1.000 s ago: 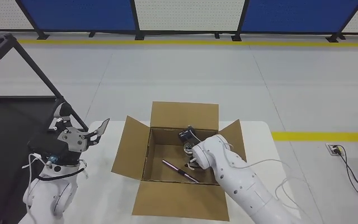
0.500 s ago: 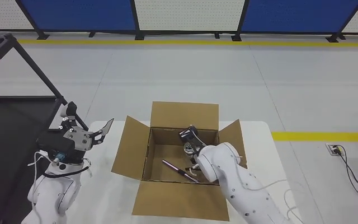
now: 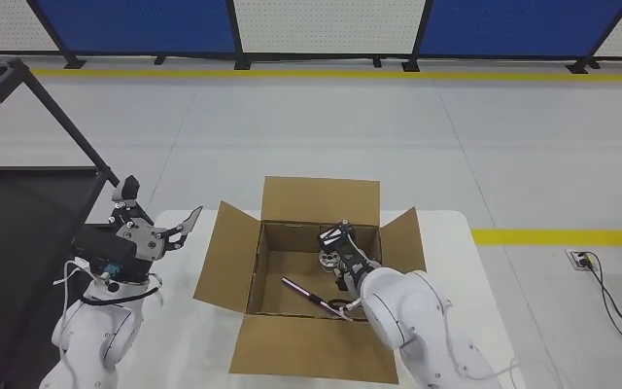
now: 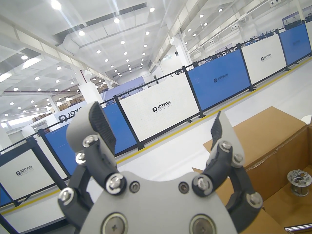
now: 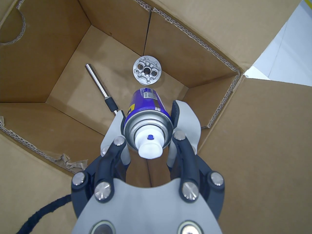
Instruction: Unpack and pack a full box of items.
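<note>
The right claw (image 3: 338, 255) is high inside the open brown cardboard box (image 3: 321, 199) on the white tabletop (image 3: 180, 326), near the far right corner. A slim metal rod (image 3: 309, 295) lies slantwise on the box floor beside it. The left claw (image 3: 162, 197) hangs spread wide and empty, apart from the box's left flap.

In the left wrist view, the left claw (image 4: 158, 115) has nothing between its pads. The box (image 4: 268, 127) and a silver holed metal disc (image 4: 298, 180) lie off to one side.

In the right wrist view, the right claw (image 5: 148, 112) is closed on a blue spray can (image 5: 143, 98) just below its shoulder. The can is above the box floor, near the disc (image 5: 147, 70) and the rod (image 5: 100, 86). Its long axis follows the claw's line of reach, with the white nozzle towards the wrist and the base down into the box, so it is probably about upright.

Whether the can is going out or in, it should travel straight along that axis. Keeping the grip firm would stop the round can from slipping. It should also stay clear of the near corner wall (image 5: 195, 25), the disc and the rod.
</note>
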